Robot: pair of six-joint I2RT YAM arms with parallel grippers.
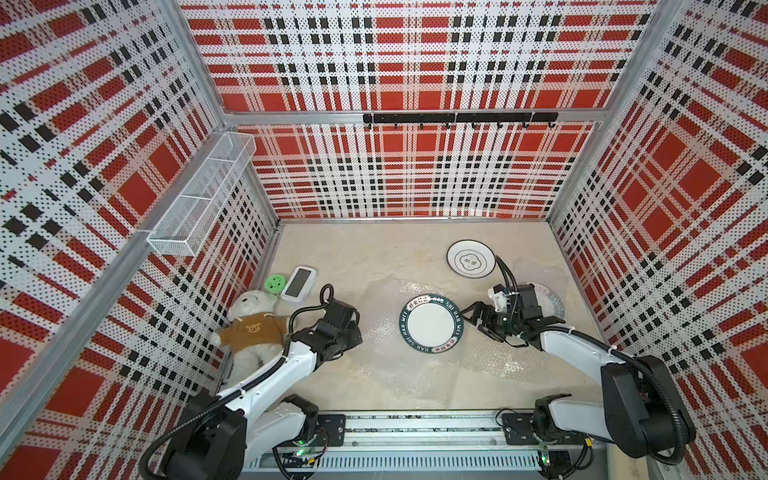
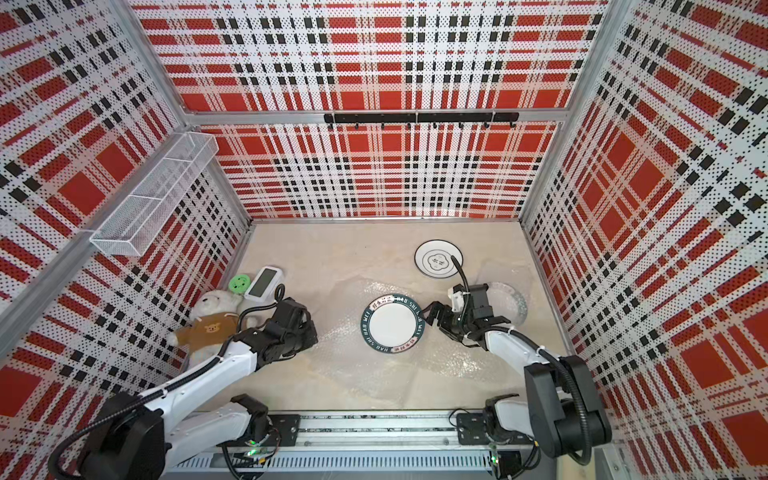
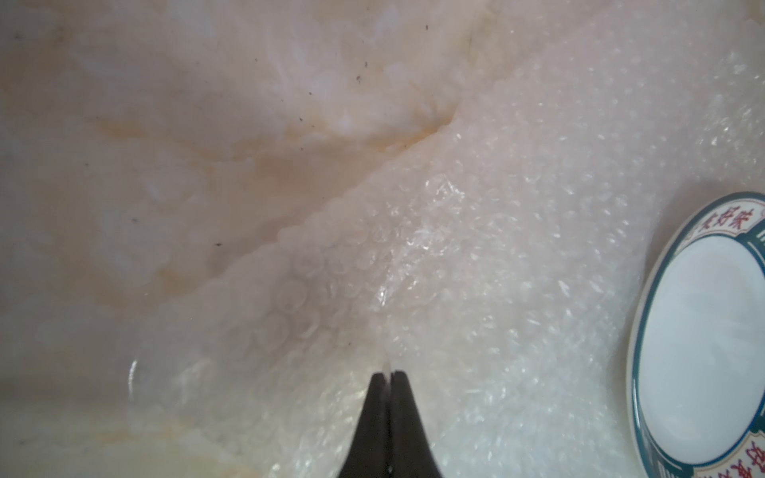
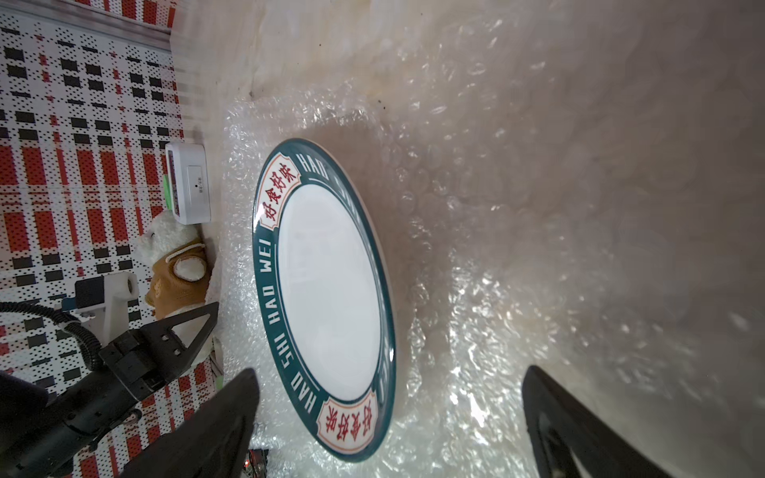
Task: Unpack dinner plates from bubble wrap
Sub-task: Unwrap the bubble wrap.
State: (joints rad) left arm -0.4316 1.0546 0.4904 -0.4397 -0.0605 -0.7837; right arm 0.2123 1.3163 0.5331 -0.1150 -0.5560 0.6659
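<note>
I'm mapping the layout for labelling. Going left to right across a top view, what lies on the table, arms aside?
Teddy bear → white device with dark screen → teal-rimmed lettered plate → black-ringed white plate → bubble-wrapped plate.

Off-task items: left-back corner of desk, plus wall fixtures

Bear (image 1: 253, 328), white with a brown jumper, lies face up against the left wall. Green disc (image 1: 275, 284) sits just past its head. White device (image 1: 298, 282) with a dark screen lies just beside the disc; contact cannot be judged. Mesh basket (image 1: 199, 199), white with dividers, hangs high on the left wall. Black hook rail (image 1: 459, 118) runs along the back wall. Walls (image 1: 415, 174) are perforated, in red, black and white plaid. Desk (image 1: 353, 257) is pale, marbled beige. Metal track (image 1: 415, 432) runs along the front edge.
</note>
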